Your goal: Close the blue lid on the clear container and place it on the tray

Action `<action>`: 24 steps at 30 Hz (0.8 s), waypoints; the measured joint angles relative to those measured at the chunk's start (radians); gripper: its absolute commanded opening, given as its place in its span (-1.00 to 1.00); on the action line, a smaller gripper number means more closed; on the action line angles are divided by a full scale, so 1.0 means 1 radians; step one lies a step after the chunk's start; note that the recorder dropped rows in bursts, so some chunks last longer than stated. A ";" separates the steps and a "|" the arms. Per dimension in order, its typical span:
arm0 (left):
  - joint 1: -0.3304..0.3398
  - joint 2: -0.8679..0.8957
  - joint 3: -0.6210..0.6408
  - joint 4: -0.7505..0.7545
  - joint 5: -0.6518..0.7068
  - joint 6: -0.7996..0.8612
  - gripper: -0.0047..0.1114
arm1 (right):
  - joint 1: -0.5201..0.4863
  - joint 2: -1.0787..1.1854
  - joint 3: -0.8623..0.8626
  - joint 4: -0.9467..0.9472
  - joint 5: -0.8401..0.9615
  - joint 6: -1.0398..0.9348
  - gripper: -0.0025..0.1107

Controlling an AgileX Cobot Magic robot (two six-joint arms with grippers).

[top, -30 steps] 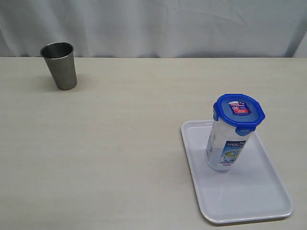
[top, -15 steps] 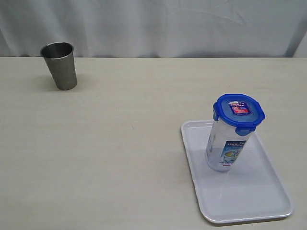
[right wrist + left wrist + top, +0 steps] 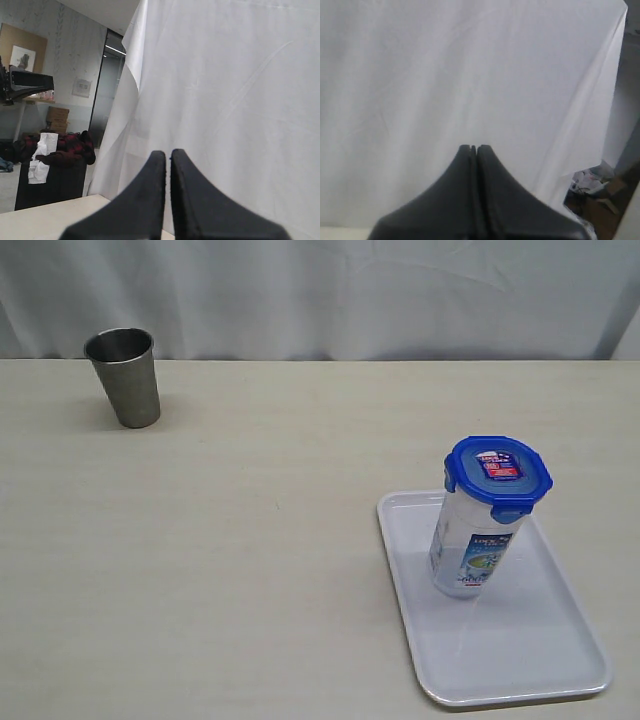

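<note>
Blue lid [image 3: 498,471] sits on top of the clear container [image 3: 470,552], which stands on the white tray [image 3: 525,652] at the right of the surface [image 3: 250,540]. A steel cup [image 3: 124,376] stands well apart, far left. Left jaws and right jaws are both pressed together, empty.

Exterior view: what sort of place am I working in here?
Probably a staged test bench in a lab or office: a table backed by a white curtain, holding a tray, a clear container and a steel cup. Beyond the curtain, the right wrist view shows cardboard boxes.
</note>
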State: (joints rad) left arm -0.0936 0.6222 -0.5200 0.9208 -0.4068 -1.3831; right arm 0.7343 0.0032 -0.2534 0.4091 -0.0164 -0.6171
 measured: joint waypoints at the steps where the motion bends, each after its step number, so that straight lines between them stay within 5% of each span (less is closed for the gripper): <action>1: 0.000 -0.019 0.035 -0.134 0.004 0.146 -0.92 | 0.000 0.000 0.000 0.000 0.000 0.000 -0.88; 5: 0.000 -0.113 0.130 -0.735 0.153 0.839 -0.92 | 0.000 0.000 0.000 0.000 0.000 0.000 -0.88; 9: 0.000 -0.185 0.163 -0.988 0.249 1.292 -0.92 | 0.000 0.000 0.000 0.000 0.000 0.000 -0.88; 24: 0.000 -0.524 0.293 -1.004 0.407 1.459 -0.92 | 0.000 0.000 0.000 0.000 0.000 0.000 -0.88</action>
State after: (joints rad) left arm -0.0936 0.0987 -0.2270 -0.0832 0.0000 0.0758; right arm 0.7343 0.0032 -0.2534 0.4091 -0.0164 -0.6171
